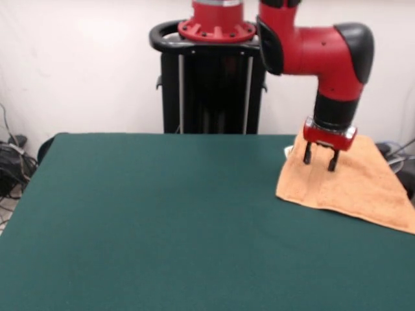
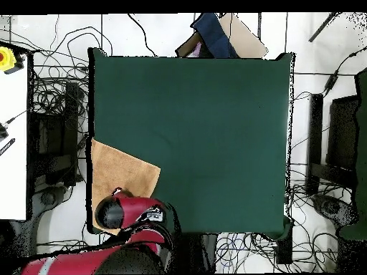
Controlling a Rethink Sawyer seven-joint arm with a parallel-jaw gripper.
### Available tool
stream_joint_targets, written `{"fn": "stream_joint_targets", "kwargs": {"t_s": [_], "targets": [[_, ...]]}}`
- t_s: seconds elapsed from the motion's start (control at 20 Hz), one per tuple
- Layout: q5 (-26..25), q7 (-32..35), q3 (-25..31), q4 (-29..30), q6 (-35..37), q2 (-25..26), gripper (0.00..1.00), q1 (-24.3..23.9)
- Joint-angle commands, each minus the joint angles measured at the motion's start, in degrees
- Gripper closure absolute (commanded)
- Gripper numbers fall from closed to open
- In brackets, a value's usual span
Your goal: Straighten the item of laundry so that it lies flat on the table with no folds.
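The orange-tan towel (image 1: 350, 184) lies at the far right corner of the dark green table (image 1: 162, 220), spread out with its right part running to the picture's edge. A small white tag (image 1: 288, 151) shows at its far left corner. My gripper (image 1: 320, 162) hangs over the towel's far left part, its two black fingers (image 1: 307, 155) apart with nothing between them. I cannot tell whether the tips touch the cloth. In the overhead view the towel (image 2: 118, 175) lies at the table's (image 2: 201, 129) lower left edge, and the red arm (image 2: 132, 213) covers its lower part and hides the gripper.
The black pedestal (image 1: 211, 84) stands behind the table's far edge. Cables (image 1: 13, 162) lie on the floor at the left. In the overhead view a blue cloth on cardboard (image 2: 215, 36) lies beyond the top edge, and a white bench with a yellow and red button (image 2: 8, 57) stands at the left.
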Motion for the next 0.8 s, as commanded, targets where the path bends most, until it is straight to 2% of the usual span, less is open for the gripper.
{"fn": "stream_joint_targets", "kwargs": {"t_s": [0.05, 0.3, 0.6, 0.8], "targets": [[11.52, 13.48, -2.40, -14.45, -9.28, 18.12, 0.00, 6.84], [21.87, 11.61, -12.99, -20.29, -9.78, 25.17, 0.00, 15.90], [28.66, 8.05, -25.14, -24.33, -8.62, 32.08, 0.00, 22.24], [30.34, 8.61, -29.43, -25.07, -7.37, 34.21, 0.00, 24.46]]}}
